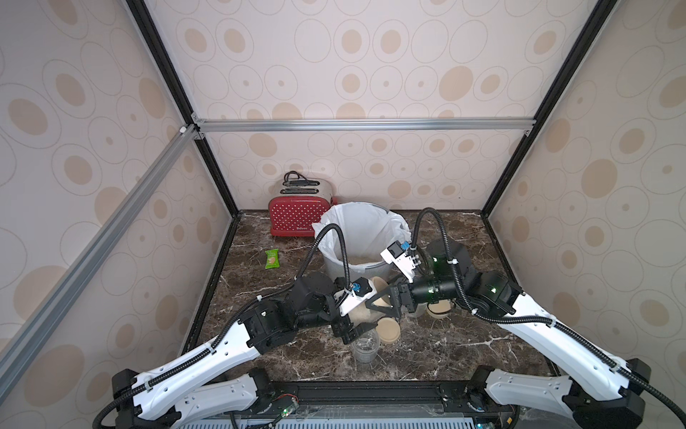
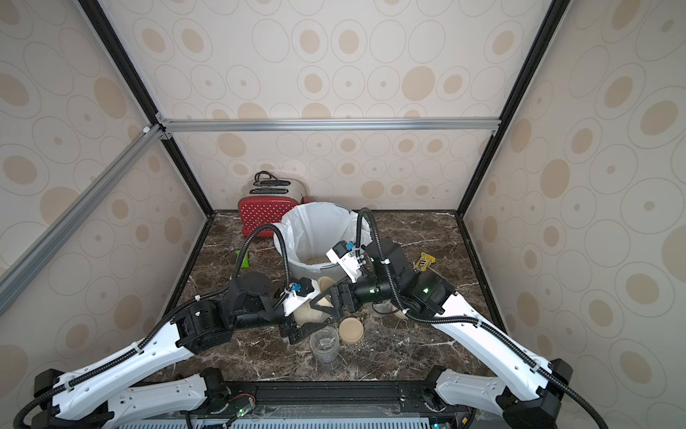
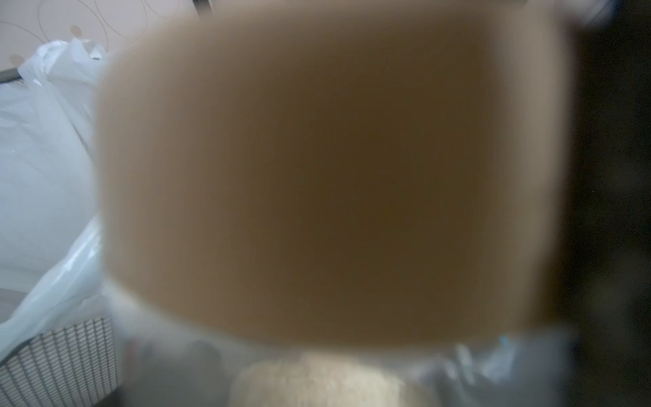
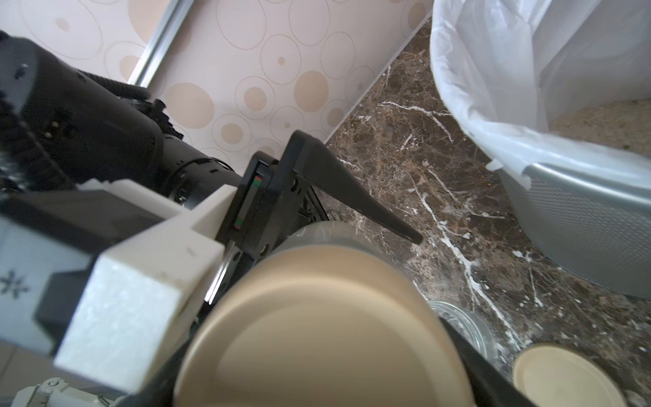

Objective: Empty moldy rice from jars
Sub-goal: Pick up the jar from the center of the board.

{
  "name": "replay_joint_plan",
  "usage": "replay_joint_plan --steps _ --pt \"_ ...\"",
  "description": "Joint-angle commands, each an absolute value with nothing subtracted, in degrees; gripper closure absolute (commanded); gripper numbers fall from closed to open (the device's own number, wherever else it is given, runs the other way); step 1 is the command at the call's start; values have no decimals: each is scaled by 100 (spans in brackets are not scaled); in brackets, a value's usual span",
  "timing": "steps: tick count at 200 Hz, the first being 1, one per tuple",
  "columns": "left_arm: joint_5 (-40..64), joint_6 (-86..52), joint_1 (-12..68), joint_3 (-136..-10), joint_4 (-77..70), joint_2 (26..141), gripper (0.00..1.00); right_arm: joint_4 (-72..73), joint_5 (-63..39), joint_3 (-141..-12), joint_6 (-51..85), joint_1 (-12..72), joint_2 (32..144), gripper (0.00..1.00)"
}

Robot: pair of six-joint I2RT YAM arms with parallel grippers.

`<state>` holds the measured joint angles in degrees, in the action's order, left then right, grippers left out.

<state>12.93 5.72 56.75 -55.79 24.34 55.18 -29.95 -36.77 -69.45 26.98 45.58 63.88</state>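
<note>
Jar (image 1: 362, 315) sits in left jaws, lid (image 4: 317, 334) between right jaws.

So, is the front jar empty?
Looks empty: the front jar stands upright, lidless, clear glass throughout; a loose lid lies beside it.

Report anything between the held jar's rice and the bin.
The beige lid caps the jar in the left gripper; the right gripper straddles it. Otherwise nothing visible stands between jar and bin.
</note>
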Motion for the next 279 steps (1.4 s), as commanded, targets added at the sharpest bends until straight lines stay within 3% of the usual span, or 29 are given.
replay_joint_plan --steps 1,59,109,128,145,161,181,279 --pt "1239 616 5714 -5612 1794 5567 1 -1952 -4526 -6948 3047 4573 6318 49" --pt "1204 758 5714 -5741 1622 5824 4 -1973 -4583 -6959 3105 4571 6432 50" --pt "1299 755 5715 -5872 1539 6002 44 -2034 -4526 -6995 3092 4570 6462 50" --pt "1229 628 5716 -5804 1387 5930 54 -2140 -4445 -7031 3045 4571 6452 49" --pt "1146 509 5715 -5711 1202 5831 61 -2207 -4333 -7065 3017 4571 6442 42" --pt "1086 405 5713 -5638 1089 5744 65 -2371 -4066 -7116 2956 4571 6425 21" --pt "916 263 5720 -5574 1027 5641 67 -2562 -3621 -7169 2883 4571 6357 0" --pt "300 -138 5714 -5144 470 5089 70 -2244 -2186 -6830 2904 4573 5507 0"
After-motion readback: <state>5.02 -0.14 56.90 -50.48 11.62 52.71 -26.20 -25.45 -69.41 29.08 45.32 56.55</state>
